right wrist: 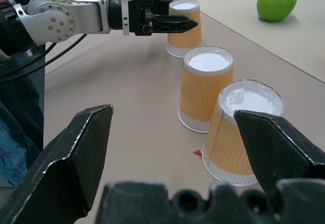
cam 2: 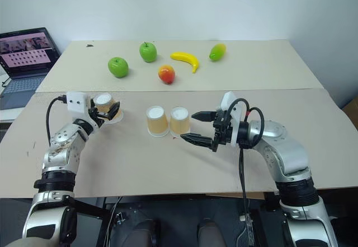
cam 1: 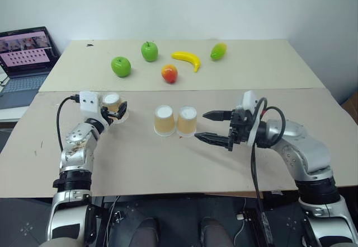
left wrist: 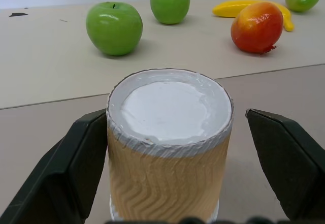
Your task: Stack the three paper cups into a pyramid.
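Left pincer [cam 1: 116, 113]: spread wide, one black finger [left wrist: 71, 170] on each side of an upside-down tan-orange paper cup with white base [left wrist: 169, 145]; one finger looks to touch the wall, the other stands apart; not yet clamped.
Left cup: between those fingers, resting on the brown cardboard tabletop [cam 1: 168, 163], well apart from the other two.
Middle pair of cups [cam 1: 175, 120]: both inverted, side by side and about touching, between the two pincers, just beyond the right fingertips.
Right pincer [cam 1: 215, 129]: spread wide, empty, pointing across toward the pair, nearer cup [right wrist: 242, 132] just ahead of it.
Doing the step well: likely best to close on the left cup's mid-wall gently, since thin paper would crush; lift straight, carry level, lower centred over the seam of the pair so the rim bears on both bases.
Risk: right pincer close enough to nudge the pair.
Left wrist view adds: gap at the far finger, wavy ribbing on the wall.
Right wrist view adds: small red mark [right wrist: 198, 153] on the tabletop beside the nearer cup.
Head views add: plastic fruit [cam 1: 168, 62] far beyond both pincers.
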Available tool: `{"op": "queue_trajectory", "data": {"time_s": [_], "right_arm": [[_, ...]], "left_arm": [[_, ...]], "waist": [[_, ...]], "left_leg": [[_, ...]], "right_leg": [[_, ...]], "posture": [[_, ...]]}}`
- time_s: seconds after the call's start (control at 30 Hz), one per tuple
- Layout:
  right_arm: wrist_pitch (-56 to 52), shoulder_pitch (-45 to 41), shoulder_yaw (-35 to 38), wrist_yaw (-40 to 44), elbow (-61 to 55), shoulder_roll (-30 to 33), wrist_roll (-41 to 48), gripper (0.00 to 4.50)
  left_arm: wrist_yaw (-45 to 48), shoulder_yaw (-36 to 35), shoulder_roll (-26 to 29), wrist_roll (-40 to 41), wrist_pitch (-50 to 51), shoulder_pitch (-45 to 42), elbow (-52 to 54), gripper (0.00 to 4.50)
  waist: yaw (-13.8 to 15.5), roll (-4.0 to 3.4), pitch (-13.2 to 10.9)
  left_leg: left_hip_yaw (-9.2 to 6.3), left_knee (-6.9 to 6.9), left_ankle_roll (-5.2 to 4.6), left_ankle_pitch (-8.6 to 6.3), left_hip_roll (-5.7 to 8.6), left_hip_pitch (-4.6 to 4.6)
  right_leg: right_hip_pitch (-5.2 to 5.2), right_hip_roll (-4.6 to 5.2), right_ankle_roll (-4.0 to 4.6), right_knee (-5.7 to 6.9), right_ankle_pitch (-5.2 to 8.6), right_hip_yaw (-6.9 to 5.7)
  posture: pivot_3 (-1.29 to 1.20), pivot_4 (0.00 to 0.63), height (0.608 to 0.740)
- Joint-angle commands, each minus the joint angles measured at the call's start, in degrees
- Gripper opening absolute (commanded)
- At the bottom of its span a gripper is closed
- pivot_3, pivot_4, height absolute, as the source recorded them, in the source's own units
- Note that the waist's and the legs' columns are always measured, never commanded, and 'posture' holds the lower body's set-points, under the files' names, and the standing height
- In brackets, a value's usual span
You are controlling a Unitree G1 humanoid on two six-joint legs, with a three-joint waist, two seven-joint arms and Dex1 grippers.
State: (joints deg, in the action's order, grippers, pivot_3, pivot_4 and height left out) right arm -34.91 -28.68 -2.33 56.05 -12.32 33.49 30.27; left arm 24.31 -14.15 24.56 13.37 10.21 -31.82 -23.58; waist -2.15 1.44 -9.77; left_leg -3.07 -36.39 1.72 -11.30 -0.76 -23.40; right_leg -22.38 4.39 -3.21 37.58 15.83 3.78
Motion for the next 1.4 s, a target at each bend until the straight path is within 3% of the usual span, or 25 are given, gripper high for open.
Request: {"op": "queue_trajectory", "data": {"time_s": [0.03,0.23,0.33,0.7,1.07,1.4], "right_arm": [[1.86,-0.79,0.58,-0.07,-0.86,-0.02,-0.20,4.47],[2.45,-0.57,0.47,-0.20,-0.28,-0.01,-0.93,4.47],[2.50,-0.72,0.39,-0.19,-0.04,-0.16,-1.13,4.50],[2.96,-0.87,0.25,-0.59,0.80,-0.87,-2.44,4.50],[3.98,-0.52,1.37,-2.67,1.17,-1.58,-3.41,4.50],[3.57,0.47,1.75,-3.21,0.32,-1.43,-3.43,4.50]], "left_arm": [[0.30,-0.13,1.01,-0.14,-1.74,-1.85,0.14,4.50],[0.38,-0.33,1.04,-0.05,-2.59,-1.99,-0.19,4.50],[0.35,-0.31,1.13,-0.10,-2.59,-2.15,-0.51,3.70],[0.32,-0.01,1.14,-0.01,-2.93,-2.50,-0.41,3.70],[4.27,1.56,0.63,0.03,-3.21,-9.82,-6.78,3.70],[3.32,1.93,1.11,-1.10,-5.38,-8.60,-5.20,3.70]], "waist": [[0.03,0.00,0.00],[-0.01,0.00,0.00],[0.01,0.00,0.00],[0.00,0.00,0.00],[-0.08,0.02,-0.01],[-0.19,0.03,-0.02]], "left_leg": [[0.00,0.00,0.00,0.00,0.00,0.00],[0.00,0.00,0.00,0.00,0.00,0.00],[0.00,0.00,0.00,0.00,0.00,0.00],[0.00,0.00,0.00,0.00,0.00,0.01],[-0.01,-0.05,0.00,0.00,0.01,-0.02],[-0.02,-0.06,0.00,0.00,0.00,-0.03]], "right_leg": [[0.00,0.00,0.00,0.00,0.00,0.00],[0.00,0.00,0.00,0.00,0.00,0.00],[0.00,0.00,0.00,0.00,0.00,0.00],[0.00,0.00,0.00,0.01,0.00,0.00],[0.00,0.00,-0.01,0.00,0.00,-0.02],[-0.01,-0.01,-0.01,0.04,0.00,-0.02]], "posture": [[0.00,0.150,0.732],[0.00,0.150,0.732],[0.00,0.150,0.732],[0.00,0.150,0.732],[0.00,0.150,0.732],[0.00,0.150,0.732]]}}
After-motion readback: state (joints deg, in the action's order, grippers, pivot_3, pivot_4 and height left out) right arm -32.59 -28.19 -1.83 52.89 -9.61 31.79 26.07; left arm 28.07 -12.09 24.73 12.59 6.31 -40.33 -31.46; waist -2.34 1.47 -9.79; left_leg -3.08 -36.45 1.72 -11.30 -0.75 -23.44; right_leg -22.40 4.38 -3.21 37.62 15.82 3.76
